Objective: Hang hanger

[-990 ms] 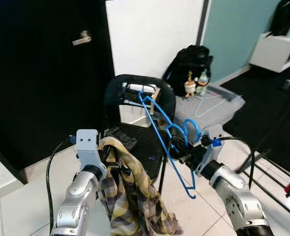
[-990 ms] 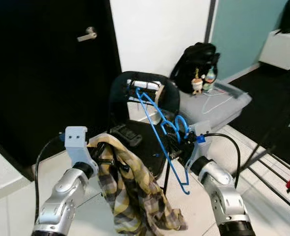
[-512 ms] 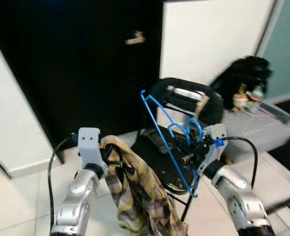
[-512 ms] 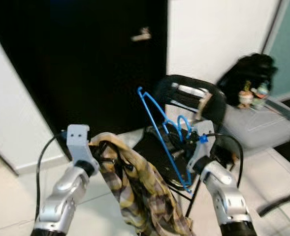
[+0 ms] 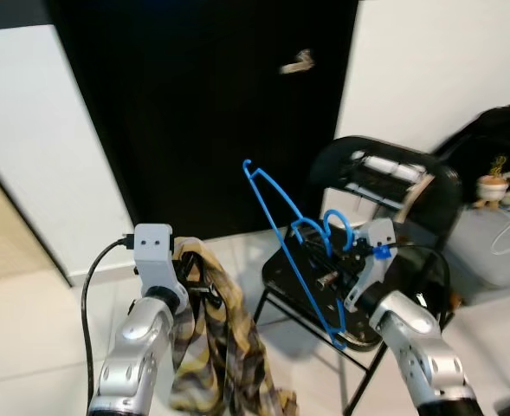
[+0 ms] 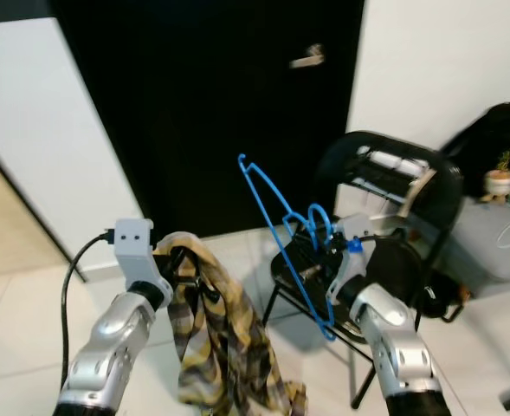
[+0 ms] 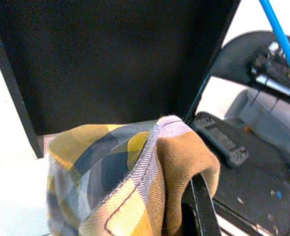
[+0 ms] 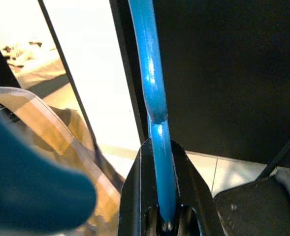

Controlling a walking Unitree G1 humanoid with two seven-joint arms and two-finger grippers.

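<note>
White floor tiles (image 5: 29, 321) meet a black door (image 5: 194, 104), now filling the background since the camera swung. Right gripper (image 5: 324, 276) clamps the blue hanger (image 5: 280, 225) over a black folding chair (image 5: 384, 186); left gripper (image 5: 194, 282) grips a plaid shirt (image 5: 216, 347).

You had even indoor light, with the door (image 5: 211, 113) very dark. The backpack (image 5: 497, 139) at the far right was blurred. Past the hanger (image 8: 152, 88), the floor (image 8: 85, 73) was overexposed.
</note>
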